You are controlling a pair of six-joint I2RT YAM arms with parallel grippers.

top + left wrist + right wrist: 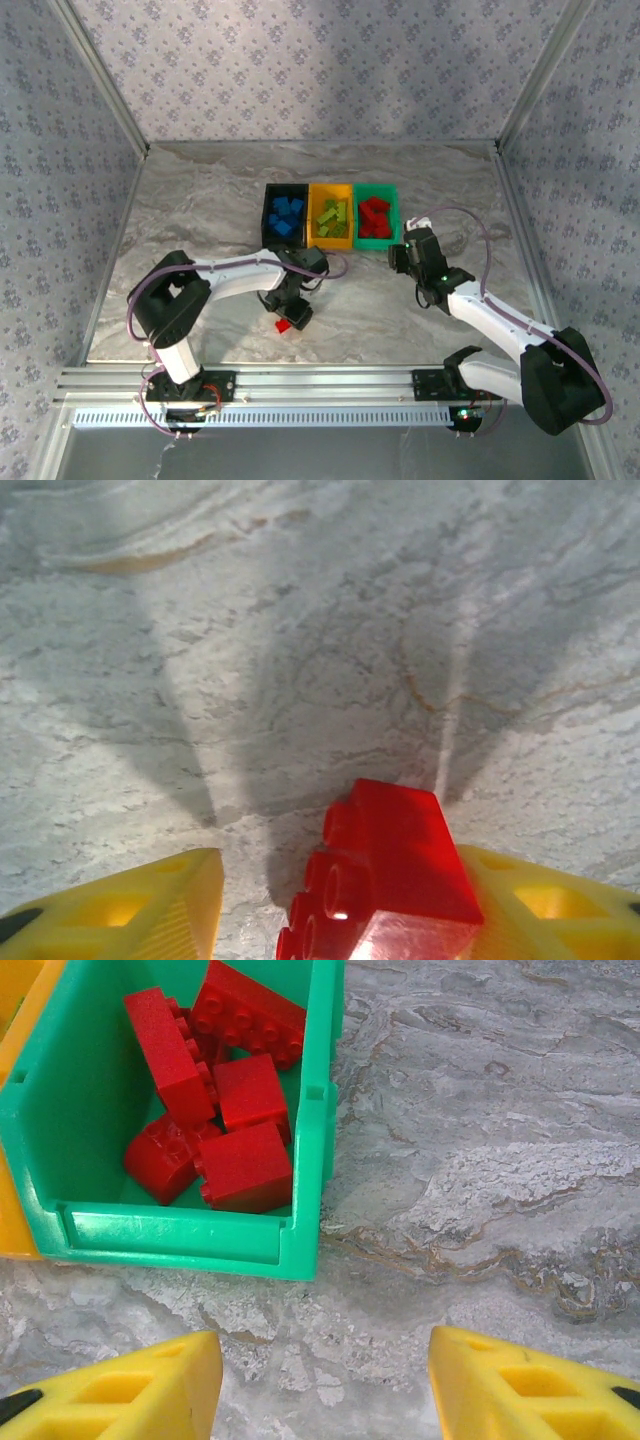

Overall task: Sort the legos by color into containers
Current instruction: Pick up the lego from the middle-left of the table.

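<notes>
One red lego [400,870] lies on the marble table between the yellow fingers of my left gripper [337,885]. It rests against the right finger, and a gap separates it from the left finger [150,905], so the jaws stand open. From above, this lego [283,326] is near the front of the table under the left gripper [292,316]. My right gripper [325,1360] is open and empty, just in front of the green container [180,1240], which holds several red legos [245,1165]. The black container [267,215] holds blue legos, the orange-yellow one [331,188] lime green ones.
The three containers stand side by side at mid-table, green one [393,215] on the right. Patterned walls and metal posts enclose the table on three sides. Bare marble lies left of the bins and between the two arms.
</notes>
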